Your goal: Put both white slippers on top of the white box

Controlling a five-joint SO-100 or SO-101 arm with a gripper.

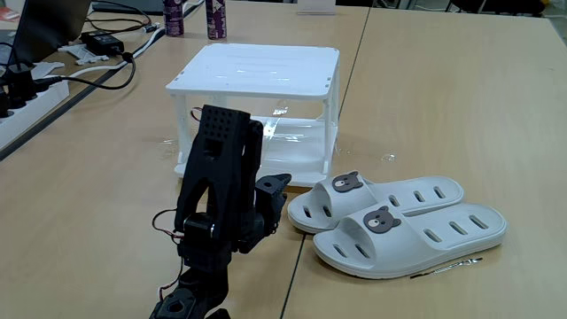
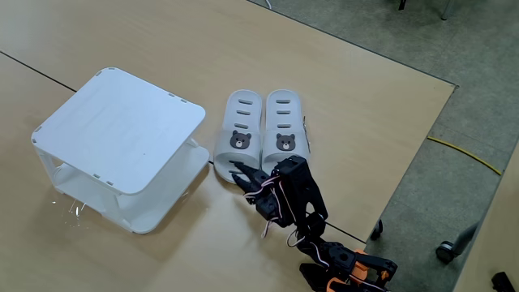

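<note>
White slippers (image 2: 261, 130) side by side near the white box (image 1: 257, 71), gripper (image 2: 241, 174) beside them (fingers apart, empty), ready to grab.

Slippers (image 2: 263, 130) side by side on worktop (image 2: 357, 89), right of rack (image 2: 122, 130) in a fixed view; pincer (image 2: 243, 177) just before them.

The white box (image 1: 257, 69) top lies bare; table (image 1: 425, 97) beyond the white slippers (image 1: 399, 217) is open.
</note>
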